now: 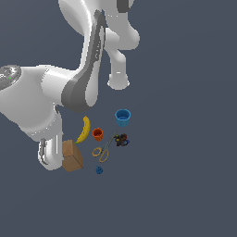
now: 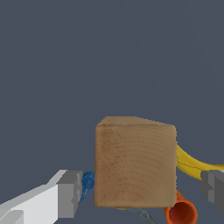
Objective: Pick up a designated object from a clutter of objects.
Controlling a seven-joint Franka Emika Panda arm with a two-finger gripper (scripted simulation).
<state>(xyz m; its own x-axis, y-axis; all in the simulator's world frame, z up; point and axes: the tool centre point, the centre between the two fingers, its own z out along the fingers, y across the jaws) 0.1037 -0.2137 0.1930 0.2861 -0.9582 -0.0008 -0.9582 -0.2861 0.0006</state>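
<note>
jaws spread wide, i've got the gripper (image 2: 142,192) straddling the brown box (image 2: 134,162), which stands at the clutter's edge beside the banana (image 2: 192,164); i'd descend squarely before closing.

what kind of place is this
Likely a simulated test scene, not a real room: a flat, featureless grey floor, a smooth rendered white arm, and small items scattered beside a brown box, like the banana.

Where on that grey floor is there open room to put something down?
Bare grey floor lies past the blue cup and below the tiny blue ball. It is crowded between the tan-brown box, yellow banana, orange cup and tan-handled scissors.
</note>
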